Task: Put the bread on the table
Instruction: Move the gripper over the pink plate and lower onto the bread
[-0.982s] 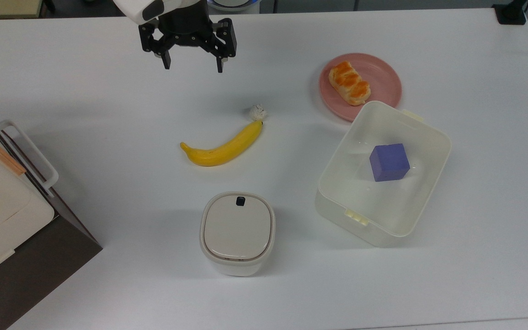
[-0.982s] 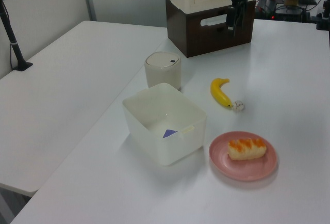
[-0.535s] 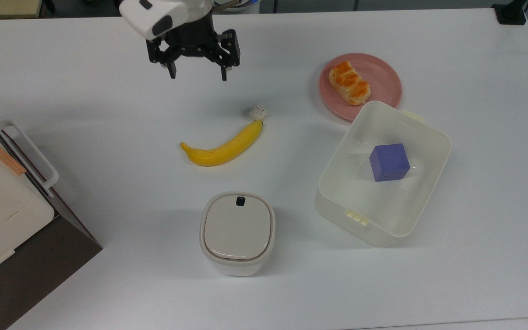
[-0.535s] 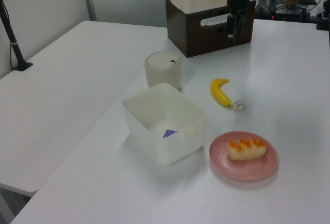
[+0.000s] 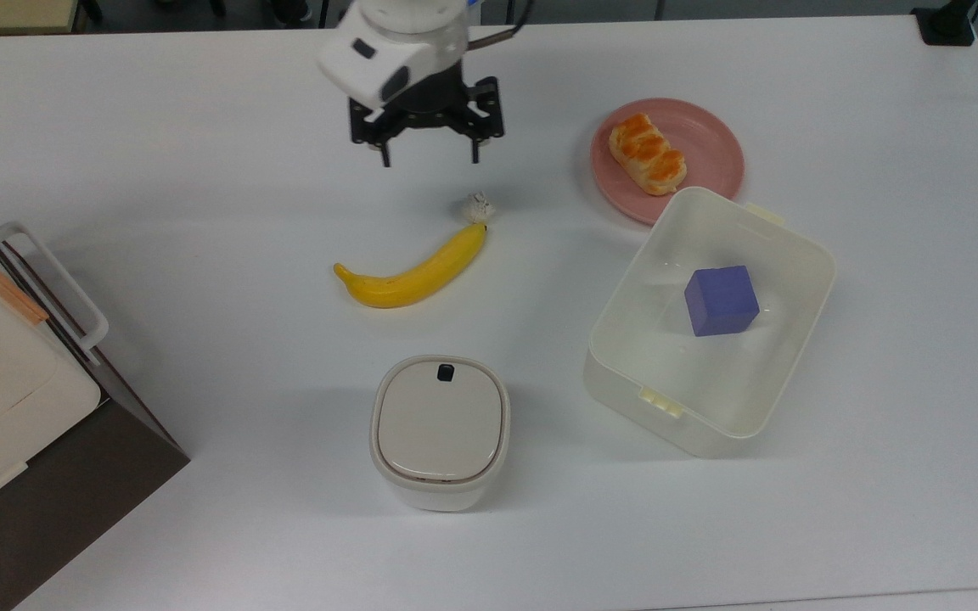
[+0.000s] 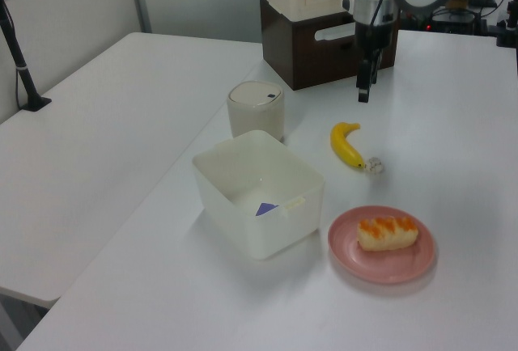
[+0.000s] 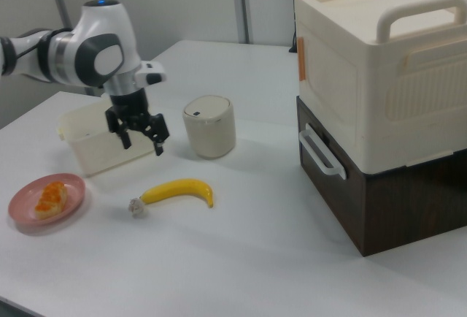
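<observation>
we found the bread (image 5: 647, 154) lying on the pink plate (image 5: 714, 140), toward the plate's side nearer the hand, not yet on the counter (image 5: 200, 170). the hand (image 5: 427, 158) hung above bare counter with its fingers spread and nothing between them; in the top view it stood well apart from the bread, with the bread off to the top view's right at nearly the same level in the frame. the banana (image 5: 413, 273) lay below the hand in the top view and was not on the line between hand and bread.

the bread's long axis ran diagonally in the top view, from upper left to lower right. the hand's fingers were spaced along the top view's left-right line, so we judged that a turn of the wrist would be needed to close across the bread's short width. the white tub (image 5: 812, 263) sat just beside the plate's lower edge in the top view, and we judged an approach from above safest.
</observation>
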